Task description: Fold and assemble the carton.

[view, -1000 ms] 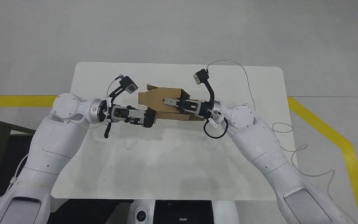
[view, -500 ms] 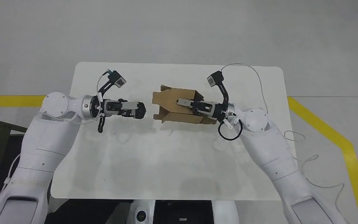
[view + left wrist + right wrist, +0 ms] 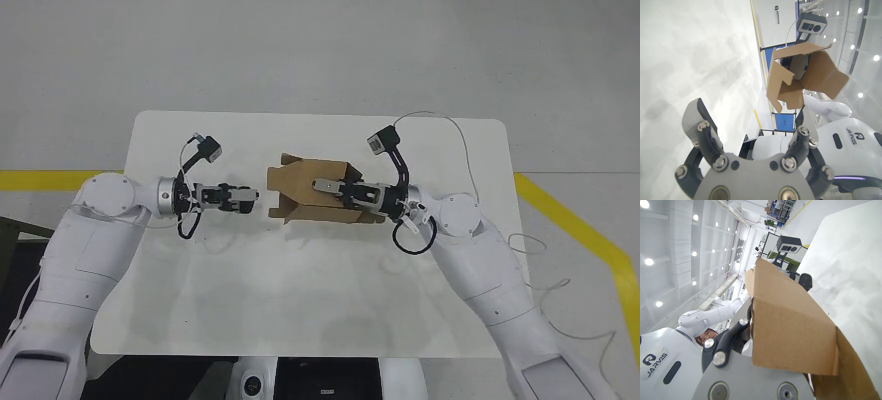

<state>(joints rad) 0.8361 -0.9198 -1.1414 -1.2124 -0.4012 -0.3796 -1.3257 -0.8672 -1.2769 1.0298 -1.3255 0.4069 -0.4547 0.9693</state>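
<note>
From the top, the brown carton (image 3: 305, 190) is lying on its side over the far middle part of the white counter (image 3: 300, 300), with its open end and loose flaps pointing to the left arm. The right claw (image 3: 322, 186) is reaching in from the other end and is clamping one carton wall between its fingers, one finger lying on the outside of the upper panel. The left claw (image 3: 258, 197) is waiting just beside the flaps, apart from them. In the left wrist view, this claw is standing wide apart and is gripping nothing; beyond its right-hand finger is the carton, which is showing its hollow inside, with one flap hanging toward the counter and another spreading out. The right arm's camera (image 3: 811, 24) is looking over the carton from behind. In the right wrist view, the carton wall is covering most of the claw; one dark finger (image 3: 728, 335) is pressing against the cardboard, and the white counter is running along behind the carton.
</note>
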